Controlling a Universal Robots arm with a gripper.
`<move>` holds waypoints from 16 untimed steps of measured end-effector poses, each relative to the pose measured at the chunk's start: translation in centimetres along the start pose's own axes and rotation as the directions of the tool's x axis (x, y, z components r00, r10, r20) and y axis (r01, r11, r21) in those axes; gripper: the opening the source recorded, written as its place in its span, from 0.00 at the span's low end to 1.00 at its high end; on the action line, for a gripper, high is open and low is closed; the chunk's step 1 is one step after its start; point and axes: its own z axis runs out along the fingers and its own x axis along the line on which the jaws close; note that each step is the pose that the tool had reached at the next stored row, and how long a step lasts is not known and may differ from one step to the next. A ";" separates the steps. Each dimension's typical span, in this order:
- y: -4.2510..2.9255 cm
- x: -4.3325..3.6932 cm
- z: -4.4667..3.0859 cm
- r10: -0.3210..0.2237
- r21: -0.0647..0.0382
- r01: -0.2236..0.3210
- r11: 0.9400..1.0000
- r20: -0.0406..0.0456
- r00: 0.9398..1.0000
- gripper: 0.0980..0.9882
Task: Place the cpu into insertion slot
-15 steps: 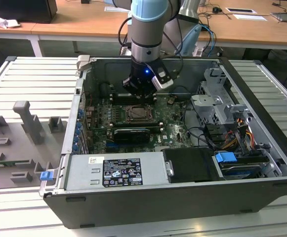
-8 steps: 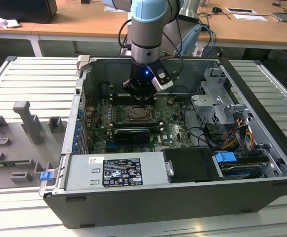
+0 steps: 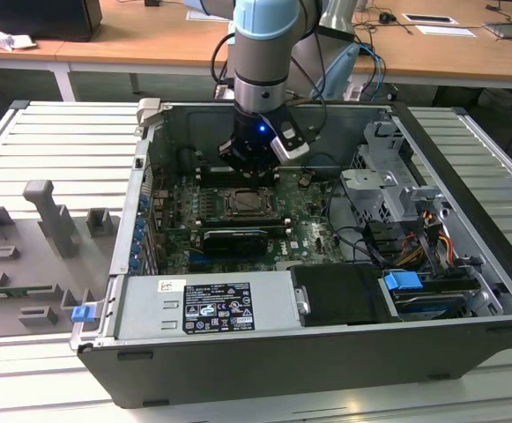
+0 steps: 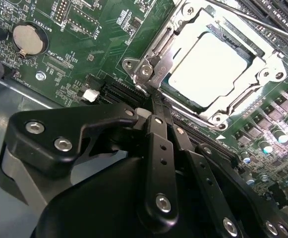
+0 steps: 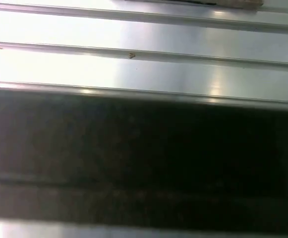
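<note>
Grey moulded fixtures (image 3: pixel 57 231): stand on the ribbed bench at the exterior view's left, well apart from the work.
Open grey metal computer case (image 3: pixel 203 304): lies on its side, its green motherboard (image 3: pixel 313 231) exposed.
Black robot gripper (image 3: pixel 248 161): hovers inside the case just above the socket. In the second wrist view its black fingers (image 4: pixel 158 144) lie pressed together with nothing between them.
Pale silver square cpu (image 4: pixel 208 69): sits flat inside the socket's frame, apart from the fingers.
Square dark insertion slot with shiny metal frame (image 4: pixel 146 69): surrounds the chip; in the exterior view it sits near the board's middle (image 3: pixel 251 204).
Step in hand: judging by the seated chip and empty fingers, placement looks done and the arm is at the release stage.
Next move calls for: a straight lift clear of the frame and lever without nudging the chip.
</note>
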 end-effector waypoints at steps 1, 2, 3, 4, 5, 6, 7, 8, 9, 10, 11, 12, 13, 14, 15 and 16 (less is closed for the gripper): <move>0.03 0.00 -0.53 0.000 0.002 0.000 1.000 0.000 1.000 0.01; 0.07 -0.02 -1.06 0.000 0.005 0.000 1.000 -0.001 1.000 0.01; 0.07 -0.03 -1.15 0.000 0.007 0.000 1.000 -0.001 1.000 0.01; 0.07 -0.04 -1.15 0.000 0.007 0.000 1.000 -0.001 1.000 0.01; 0.01 -0.03 -1.16 0.000 0.007 0.000 1.000 -0.001 1.000 0.01; -0.09 -0.02 -1.17 0.000 0.007 0.000 1.000 -0.001 1.000 0.01; -0.17 -0.02 -1.17 0.000 0.007 0.000 1.000 -0.001 1.000 0.01; -0.22 -0.02 -1.18 0.000 0.007 0.000 1.000 -0.001 1.000 0.01; -0.26 -0.01 -1.18 0.000 0.007 0.000 1.000 -0.001 1.000 0.01; -0.28 -0.01 -1.18 0.000 0.007 0.000 1.000 -0.001 1.000 0.01; -0.31 -0.01 -1.18 0.000 0.007 0.000 1.000 -0.001 1.000 0.01; -0.35 -0.01 -1.18 0.000 0.007 0.000 1.000 -0.001 1.000 0.01; -0.36 -0.01 -1.19 0.000 0.007 0.000 1.000 -0.001 1.000 0.01; -0.38 -0.01 -1.19 0.000 0.007 0.000 1.000 -0.001 1.000 0.01; -0.39 -0.01 -1.19 0.000 0.007 0.000 1.000 -0.001 1.000 0.01; -0.40 0.00 -1.19 0.000 0.007 0.000 1.000 -0.001 1.000 0.01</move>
